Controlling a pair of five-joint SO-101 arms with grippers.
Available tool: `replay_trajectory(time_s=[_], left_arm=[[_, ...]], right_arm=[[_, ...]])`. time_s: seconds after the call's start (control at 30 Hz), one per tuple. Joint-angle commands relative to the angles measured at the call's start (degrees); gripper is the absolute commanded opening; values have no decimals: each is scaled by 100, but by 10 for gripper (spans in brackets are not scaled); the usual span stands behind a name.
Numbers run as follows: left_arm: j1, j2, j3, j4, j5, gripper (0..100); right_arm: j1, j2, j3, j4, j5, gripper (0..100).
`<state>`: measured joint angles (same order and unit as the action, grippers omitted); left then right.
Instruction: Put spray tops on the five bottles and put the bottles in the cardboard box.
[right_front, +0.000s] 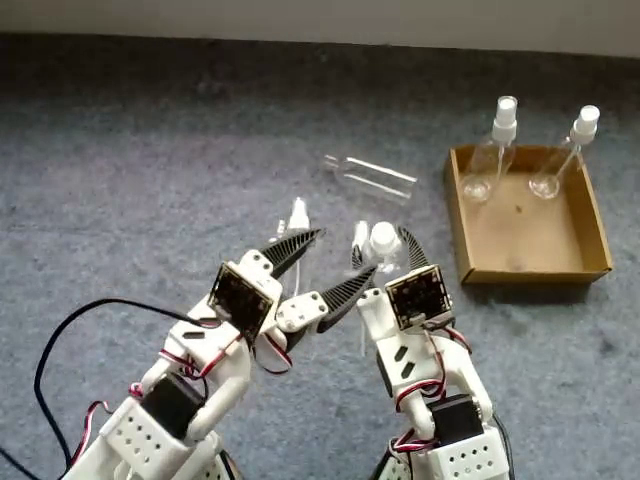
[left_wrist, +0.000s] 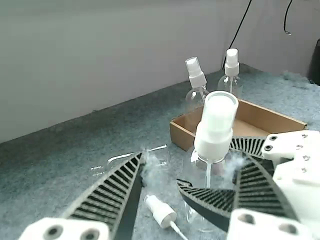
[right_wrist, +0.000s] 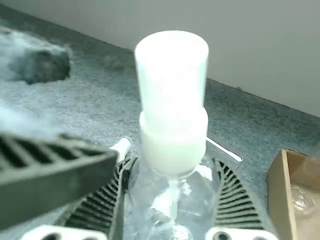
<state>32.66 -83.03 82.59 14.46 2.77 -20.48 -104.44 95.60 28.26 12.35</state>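
Currently the right gripper (right_wrist: 170, 210) is clamped on the clear bottle (right_wrist: 150, 195), its body pinched between both fingers. The bottle is upright, with a white spray top (right_wrist: 172, 100) sitting on its neck. The left gripper (right_front: 345, 252) is spread wide and holds nothing; one finger is just beside the held bottle, the other well out to the side.

Step in hand, my read: seating the top on the held bottle. I can't tell if it is fully down or threaded. To do it well:
- The left jaws should come in level on the top's collar, not on the clear body or the right gripper's fingers.
- The push or twist should go straight along the bottle's axis.
- The right grip needs to be firm so the bottle doesn't spin or tilt.
- The dip tube looks to be inside the bottle, so there is no need to lift the top.

A loose spray top (right_front: 297, 213) lies on the carpet just past the left gripper's outer fingertip. An uncapped bottle (right_front: 370, 178) lies on its side farther ahead of both grippers.

The cardboard box (right_front: 455, 215) sits off the right gripper's outer side, somewhat ahead. It holds a capped bottle (right_front: 490, 160) and a second capped bottle (right_front: 560, 165), both upright at the far wall and apart from each other. The near part of the box floor is free, enough for the rest by my guess.
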Motion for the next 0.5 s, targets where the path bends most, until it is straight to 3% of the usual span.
replay_trajectory(time_s=[0.0,0.13,0.27,0.43,0.47], left_arm=[[-75,-1631,-444,2022,-26,224],[-462,-2273,-497,2787,26,223],[-1174,-1947,-760,3051,844,213],[-1807,-1938,-971,3481,1099,0],[-1903,-1938,-945,3525,1099,7]], right_arm=[[92,-84,268,-22,18,127],[92,-84,277,-22,18,127],[101,-84,286,13,18,127],[760,-75,215,409,9,127],[892,-84,92,453,9,127]])
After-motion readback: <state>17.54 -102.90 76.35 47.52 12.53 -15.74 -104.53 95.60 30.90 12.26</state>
